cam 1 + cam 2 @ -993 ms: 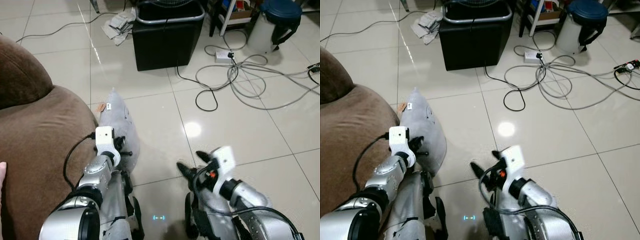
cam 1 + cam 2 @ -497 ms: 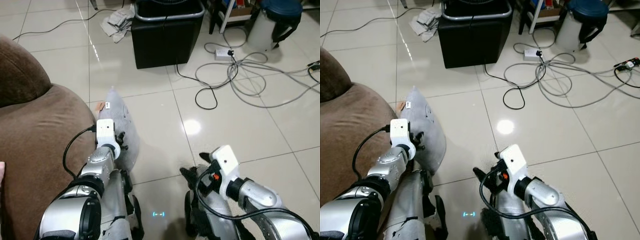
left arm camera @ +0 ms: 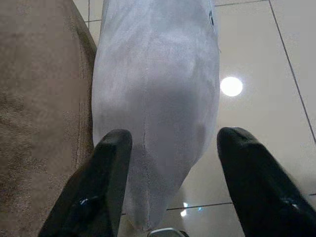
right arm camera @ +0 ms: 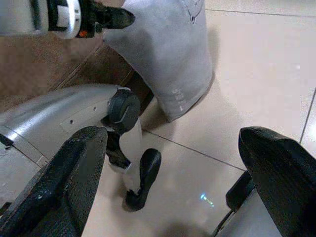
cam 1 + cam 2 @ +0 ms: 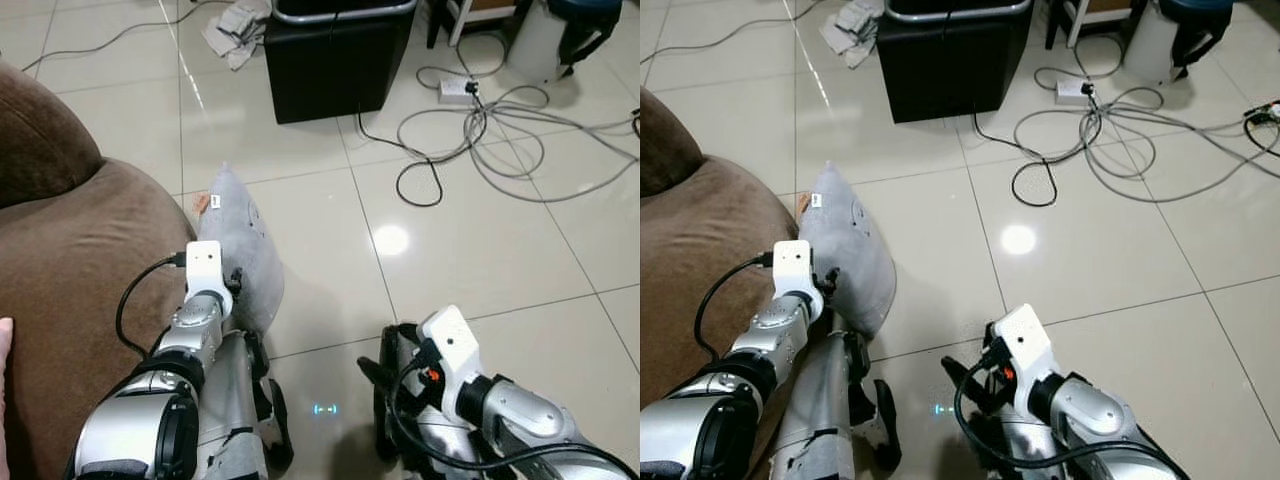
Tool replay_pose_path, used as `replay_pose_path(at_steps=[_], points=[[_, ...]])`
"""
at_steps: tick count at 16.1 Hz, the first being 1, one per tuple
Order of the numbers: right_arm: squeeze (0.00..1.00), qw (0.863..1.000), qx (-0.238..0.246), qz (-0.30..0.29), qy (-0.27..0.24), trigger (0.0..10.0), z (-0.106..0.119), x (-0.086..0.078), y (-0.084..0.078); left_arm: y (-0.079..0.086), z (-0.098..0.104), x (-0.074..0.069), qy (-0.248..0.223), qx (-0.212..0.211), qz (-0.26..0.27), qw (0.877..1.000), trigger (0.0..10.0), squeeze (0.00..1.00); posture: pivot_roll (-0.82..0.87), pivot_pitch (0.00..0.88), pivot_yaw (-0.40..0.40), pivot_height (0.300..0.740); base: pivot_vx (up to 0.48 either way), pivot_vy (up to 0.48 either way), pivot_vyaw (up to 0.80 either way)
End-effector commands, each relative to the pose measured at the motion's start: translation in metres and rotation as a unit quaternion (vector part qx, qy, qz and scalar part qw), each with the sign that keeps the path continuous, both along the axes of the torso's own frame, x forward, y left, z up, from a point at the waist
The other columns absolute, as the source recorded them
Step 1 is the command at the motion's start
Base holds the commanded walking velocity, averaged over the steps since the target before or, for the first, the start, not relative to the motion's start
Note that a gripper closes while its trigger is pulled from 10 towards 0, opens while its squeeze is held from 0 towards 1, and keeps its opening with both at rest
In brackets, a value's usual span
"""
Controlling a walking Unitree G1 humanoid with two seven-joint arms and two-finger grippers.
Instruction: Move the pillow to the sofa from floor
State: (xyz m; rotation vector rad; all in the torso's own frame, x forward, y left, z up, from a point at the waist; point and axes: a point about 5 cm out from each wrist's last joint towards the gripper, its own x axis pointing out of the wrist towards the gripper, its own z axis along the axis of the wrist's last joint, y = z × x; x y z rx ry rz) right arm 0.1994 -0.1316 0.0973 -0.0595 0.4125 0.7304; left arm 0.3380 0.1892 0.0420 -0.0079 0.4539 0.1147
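The grey pillow (image 5: 245,245) stands on its edge on the tiled floor, leaning against the brown sofa (image 5: 70,260). My left gripper (image 3: 173,137) is open just above the pillow's near end. One finger is on the sofa side and the other on the floor side, and neither presses the pillow. In the left eye view the left gripper (image 5: 236,284) sits right at the pillow's near edge. My right gripper (image 5: 385,352) hangs low over the floor to the right of the pillow, fingers (image 4: 74,163) spread wide open with nothing between them.
A black box (image 5: 335,60) stands on the floor beyond the pillow. Tangled cables (image 5: 500,125) and a power strip (image 5: 458,90) lie to the right. A crumpled cloth (image 5: 235,25) lies at the back. My own leg and foot (image 4: 140,173) stand close by the pillow.
The whole view has shifted slightly. My right gripper has moved only a little. The left gripper stays at the pillow's near end, and the pillow has not moved.
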Motion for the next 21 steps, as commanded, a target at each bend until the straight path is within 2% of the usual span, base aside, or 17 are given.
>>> replay_pose_path(at_steps=[1, 4, 8, 12, 13, 16, 17, 21], points=[[0.0, 1.0, 0.005, 0.018, 0.011, 10.0, 0.001, -0.008, 0.004, 0.0, -0.005, -0.004, 0.015, 0.009, -0.001, 1.0, 10.0, 1.0, -0.19, 0.335, 0.043, 0.573, 0.0, 0.0, 0.0], [0.0, 1.0, 0.006, 0.029, 0.009, 10.0, 0.006, -0.011, 0.006, 0.001, -0.005, -0.004, 0.012, 0.03, -0.009, 0.999, 10.0, 1.0, -0.21, 0.347, 0.04, 0.573, 0.0, 0.0, 0.0], [0.0, 0.999, 0.009, 0.044, 0.008, 10.0, 0.021, -0.024, 0.011, 0.011, 0.001, -0.003, -0.009, 0.081, 0.009, 0.997, 10.0, 1.0, -0.24, 0.374, 0.016, 0.573, 0.0, 0.0, 0.0], [0.0, 0.999, 0.012, 0.049, 0.006, 10.0, 0.034, -0.041, 0.014, 0.009, -0.003, -0.004, -0.003, 0.046, 0.022, 0.999, 10.0, 1.0, -0.25, 0.386, 0.0, 0.573, 0.0, 0.0, 0.0], [0.0, 0.999, 0.015, 0.047, 0.0, 10.0, 0.038, -0.045, 0.015, 0.008, -0.004, -0.005, 0.0, 0.051, 0.023, 0.998, 10.0, 0.0, -0.25, 0.387, 0.001, 0.573, 0.0, 0.0, 0.0], [0.0, 1.0, 0.016, 0.022, -0.007, 10.0, 0.044, -0.054, 0.014, 0.015, -0.005, -0.008, -0.004, 0.083, 0.044, 0.996, 10.0, 0.0, -0.26, 0.386, -0.005, 0.573, 0.0, 0.0, 0.0], [0.0, 1.0, 0.019, 0.022, -0.001, 10.0, 0.047, -0.059, 0.015, 0.022, 0.0, -0.007, -0.026, 0.104, 0.061, 0.992, 10.0, 0.0, -0.27, 0.384, -0.008, 0.573, 0.0, 0.0, 0.0], [0.0, 0.999, 0.026, 0.019, 0.003, 10.0, 0.05, -0.062, 0.015, 0.023, -0.003, -0.009, -0.012, 0.104, 0.062, 0.993, 10.0, 0.0, -0.27, 0.391, -0.012, 0.573, 0.0, 0.0, 0.0]])
